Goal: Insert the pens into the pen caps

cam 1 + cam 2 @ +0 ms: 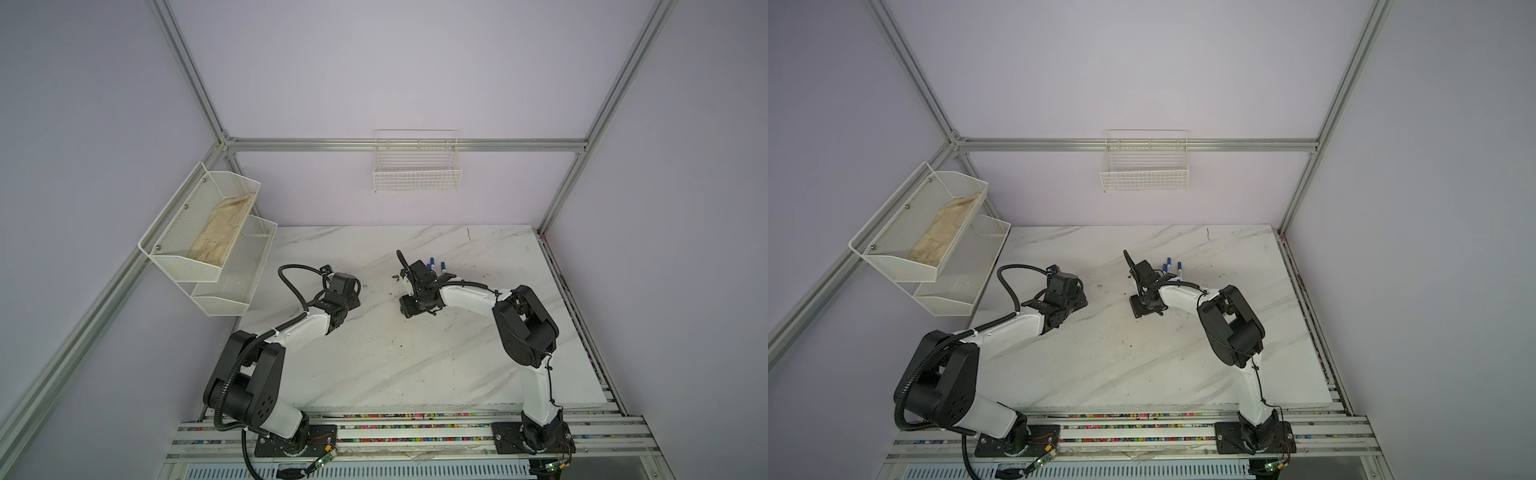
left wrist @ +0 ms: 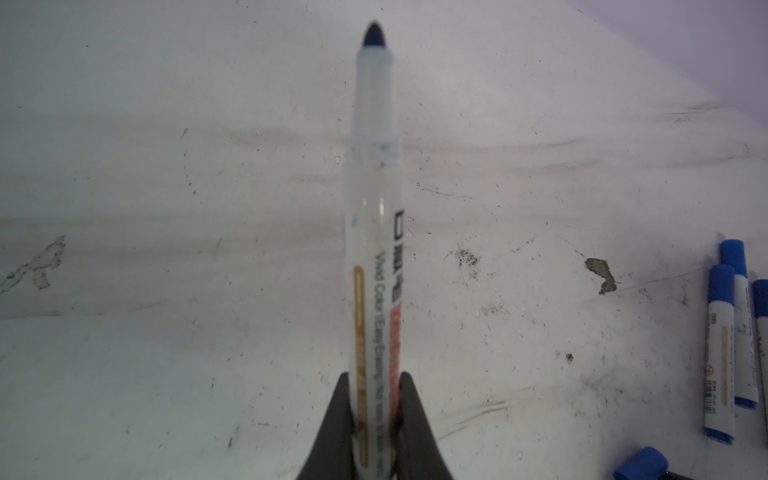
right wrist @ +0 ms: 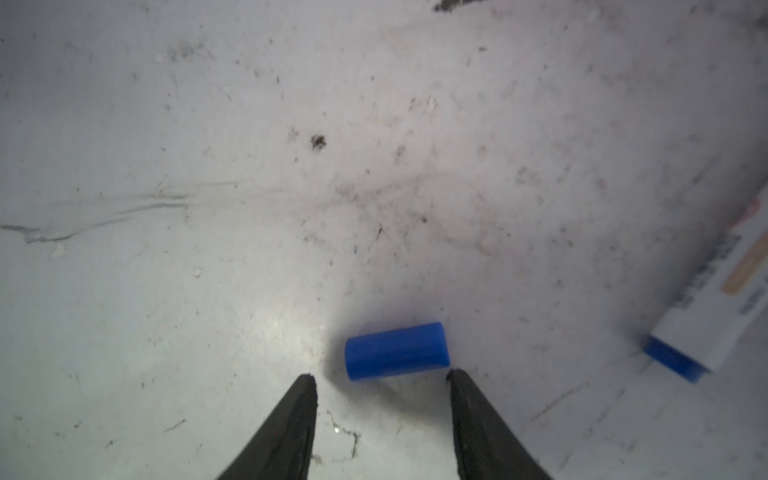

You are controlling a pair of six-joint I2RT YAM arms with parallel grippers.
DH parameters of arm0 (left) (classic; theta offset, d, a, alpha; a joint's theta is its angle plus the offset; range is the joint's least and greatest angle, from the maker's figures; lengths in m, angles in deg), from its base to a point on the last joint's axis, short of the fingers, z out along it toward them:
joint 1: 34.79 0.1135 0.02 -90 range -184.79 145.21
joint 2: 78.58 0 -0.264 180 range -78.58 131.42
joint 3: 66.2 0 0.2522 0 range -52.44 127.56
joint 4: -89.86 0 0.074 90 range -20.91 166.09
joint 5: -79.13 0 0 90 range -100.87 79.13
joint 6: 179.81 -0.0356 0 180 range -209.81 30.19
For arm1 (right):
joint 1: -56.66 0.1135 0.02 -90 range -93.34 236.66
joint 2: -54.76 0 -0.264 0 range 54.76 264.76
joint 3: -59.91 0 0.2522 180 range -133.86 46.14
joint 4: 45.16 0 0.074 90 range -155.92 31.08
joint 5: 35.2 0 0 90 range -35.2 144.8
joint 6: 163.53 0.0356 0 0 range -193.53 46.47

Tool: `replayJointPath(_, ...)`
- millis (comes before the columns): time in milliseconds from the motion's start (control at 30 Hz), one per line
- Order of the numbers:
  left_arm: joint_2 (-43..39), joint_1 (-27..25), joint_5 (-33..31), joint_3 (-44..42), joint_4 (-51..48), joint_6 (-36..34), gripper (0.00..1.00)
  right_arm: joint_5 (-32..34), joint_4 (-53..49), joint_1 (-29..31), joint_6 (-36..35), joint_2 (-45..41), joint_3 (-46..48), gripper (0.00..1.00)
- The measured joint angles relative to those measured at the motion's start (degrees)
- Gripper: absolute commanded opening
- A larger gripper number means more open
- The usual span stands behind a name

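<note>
The marble desk [image 1: 415,365] carries all the work near its middle. The left arm [image 1: 299,328] reaches forward from its base with the elbow bent and the wrist held low and tilted down, left of centre. The right arm [image 1: 469,293] folds sharply at the elbow. Its forearm runs toward the middle and its wrist pitches down at the desk.

The left jaws are shut on 1 pen [image 2: 374,208]. They grip the rear of the barrel, so most of its length and the bare dark tip stick out ahead, clear of the desk. That hold looks chosen to present the tip for capping. 3 pens [image 2: 723,345] with caps on lie close together, side by side, on the desk just beyond the right wrist, probably parked there as finished.

The right jaws stand about half open and hold nothing. Their tips sit low, just short of 1 loose cap [image 3: 397,351], which lies on its side across the gap between them. The step in hand seems to be picking up this cap. As it lies, closing would likely pinch it end to end, so a small advance, perhaps with a turn, looks needed first.
</note>
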Motion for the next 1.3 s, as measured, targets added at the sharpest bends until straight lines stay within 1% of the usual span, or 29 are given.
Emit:
replayJointPath(233,-0.1,0.0,-0.4,0.0,-0.1,-0.2,0.0,3.2,-0.6,0.0,0.6,4.2,-6.1,0.53)
replayJointPath(467,-0.1,0.0,-0.4,0.0,-0.3,-0.2,0.0,6.6,-0.7,-0.1,1.0,4.4,-6.3,0.52)
replayJointPath(667,-0.1,0.0,-0.4,0.0,-0.4,-0.2,0.0,6.5,-0.1,-0.4,0.7,3.9,-5.8,0.53)
replayJointPath(767,-0.1,0.0,-0.4,0.0,-0.4,-0.2,0.0,6.2,-0.6,-0.4,0.5,4.3,-7.9,0.53)
replayJointPath(867,-0.1,0.2,-0.3,0.0,-0.4,-0.2,0.0,6.4,-0.7,-0.4,0.5,6.6,-14.2,0.53)
replayJointPath(1000,-0.1,0.4,-0.3,0.0,-0.3,-0.8,0.0,7.4,-1.0,-0.4,0.5,12.2,-24.8,0.54)
replayJointPath(1200,-0.1,1.4,-0.1,0.0,-0.2,-1.5,0.0,9.3,-5.6,-0.5,-0.6,27.2,-45.8,0.53)
replayJointPath(1300,-0.1,1.9,-0.1,0.0,-0.2,-1.5,0.0,11.7,-7.6,-0.4,-2.2,32.2,-51.6,0.53)
